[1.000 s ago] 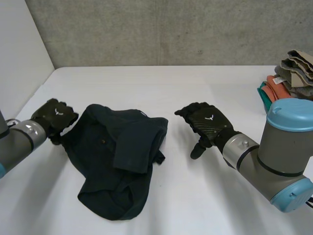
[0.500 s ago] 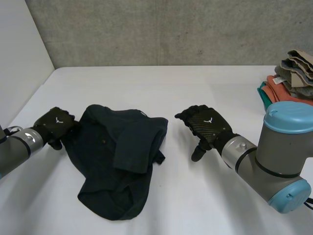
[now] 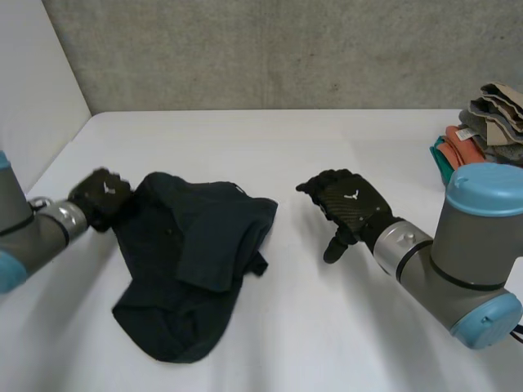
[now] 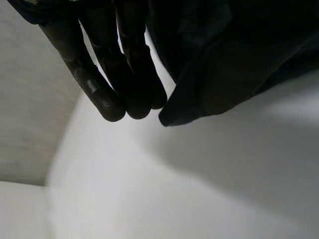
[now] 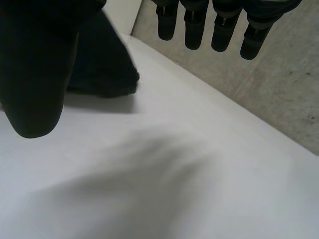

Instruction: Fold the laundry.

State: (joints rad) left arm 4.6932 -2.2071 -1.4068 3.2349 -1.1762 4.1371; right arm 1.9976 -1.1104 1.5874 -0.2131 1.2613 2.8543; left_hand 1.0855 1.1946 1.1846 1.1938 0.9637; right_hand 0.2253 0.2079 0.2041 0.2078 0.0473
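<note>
A dark navy garment (image 3: 192,261) lies crumpled on the white table (image 3: 327,327), left of the middle. My left hand (image 3: 102,194) is at the garment's far left edge, fingers closed on the cloth. In the left wrist view the fingers (image 4: 117,69) press together against a fold of the garment (image 4: 239,59). My right hand (image 3: 347,204) hovers open to the right of the garment, apart from it, fingers relaxed and thumb hanging down. In the right wrist view its fingertips (image 5: 214,30) and thumb (image 5: 35,74) hold nothing, and the garment (image 5: 107,69) lies beyond.
A pile of folded cloths (image 3: 482,131), tan over orange and teal, sits at the table's far right edge. A white wall (image 3: 33,98) bounds the left side and a grey concrete wall (image 3: 286,49) the back.
My left hand has closed on the garment's left edge. The garment has shifted left and slightly towards the back, its lower part most. The right hand has barely moved.
</note>
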